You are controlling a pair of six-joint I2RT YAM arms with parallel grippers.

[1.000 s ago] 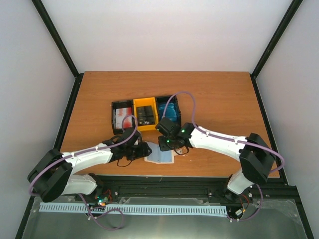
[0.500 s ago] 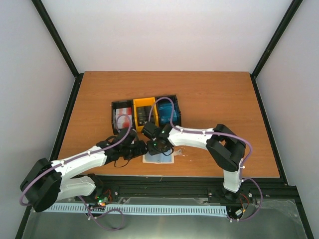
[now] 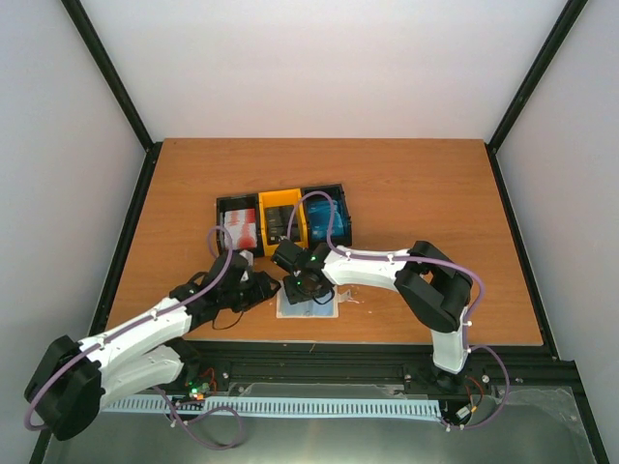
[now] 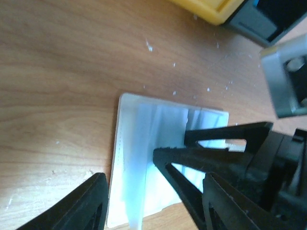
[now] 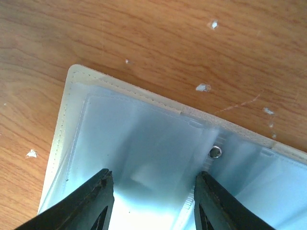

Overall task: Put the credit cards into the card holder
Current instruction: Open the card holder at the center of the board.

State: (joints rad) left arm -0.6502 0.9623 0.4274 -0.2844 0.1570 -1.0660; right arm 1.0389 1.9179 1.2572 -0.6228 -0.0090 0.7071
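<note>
The card holder [image 3: 309,304] lies open on the table near the front edge, pale blue inside facing up. It also shows in the left wrist view [image 4: 144,143] and the right wrist view [image 5: 144,129]. My right gripper [image 3: 308,287] is open and empty, its fingertips [image 5: 93,199] spread low over the holder's clear pockets, beside the snap stud [image 5: 216,152]. My left gripper [image 3: 275,289] is open and empty at the holder's left edge. The credit cards sit in stacks in the tray: red-and-white [image 3: 239,230], black [image 3: 280,224], blue [image 3: 327,221].
The black-and-yellow three-compartment tray [image 3: 219,227] stands just behind the holder; its corner shows in the left wrist view [image 4: 211,7]. The two grippers are close together over the holder. Small white specks lie on the wood.
My right gripper has moved left and down from the tray's front onto the open holder. My left arm has drawn back a little to the left.
</note>
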